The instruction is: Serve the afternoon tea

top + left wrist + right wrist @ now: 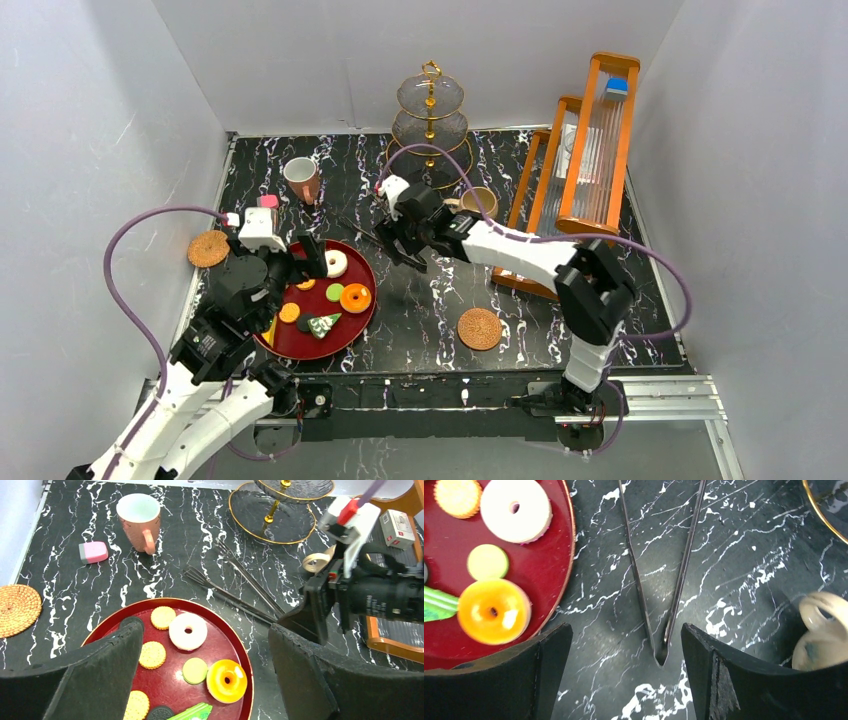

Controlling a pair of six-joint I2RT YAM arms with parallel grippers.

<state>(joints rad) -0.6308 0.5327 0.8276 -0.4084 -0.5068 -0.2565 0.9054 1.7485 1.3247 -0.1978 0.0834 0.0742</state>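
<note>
Toy pastries lie on the round red tray (366, 318): a white donut (188, 630), an orange donut (227, 680), a green macaron (194, 670), cookies and a green cake slice (322, 324). My left gripper (205, 630) hangs open above them, holding nothing. My right gripper (626, 630) is open low over the table, and the black tongs (659, 652) lie on the table below its fingers, untouched. A mug (139, 517), pinkish outside and white inside, stands at the back left. The beige mug (478, 201) sits by the gold three-tier stand (430, 120). Woven coasters lie at the left (208, 248) and front right (479, 328).
A tall wooden rack (585, 150) fills the right side of the table. A pink block (93, 552) lies near the pinkish mug. White walls close in the table on three sides.
</note>
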